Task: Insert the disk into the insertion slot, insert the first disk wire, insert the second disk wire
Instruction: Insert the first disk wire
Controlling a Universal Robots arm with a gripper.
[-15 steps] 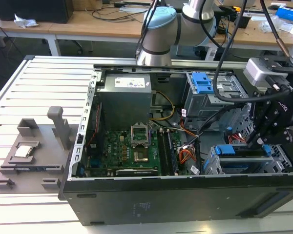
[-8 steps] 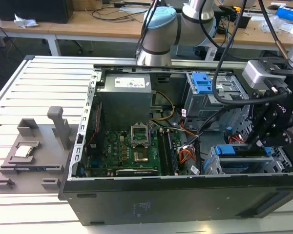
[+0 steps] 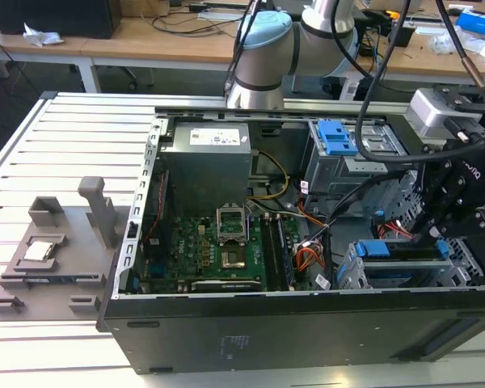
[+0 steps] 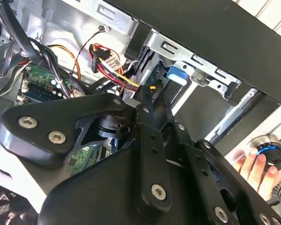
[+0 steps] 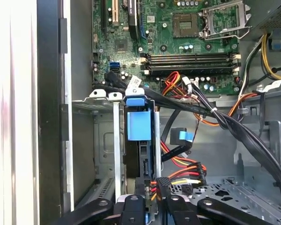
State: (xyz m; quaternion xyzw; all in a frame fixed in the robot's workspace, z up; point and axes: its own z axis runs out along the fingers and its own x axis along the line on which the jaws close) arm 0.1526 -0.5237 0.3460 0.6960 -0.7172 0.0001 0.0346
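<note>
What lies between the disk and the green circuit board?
In the first wrist view, a bundle of black cables with a white tag crosses between the disk and the circuit board.

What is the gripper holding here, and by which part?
Apparently the second disk wire, a red-yellow-black bundle: the gripper pinches its dark plug, beside the disk.

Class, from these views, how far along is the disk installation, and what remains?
Done: the disk sits in the insertion slot, its blue carrier showing. In hand: the gripper is at the disk's exposed end, beside a dark plug with red, yellow and orange wires. Left: neither wire can be seen plugged into the disk, so both insertions look outstanding.
</note>
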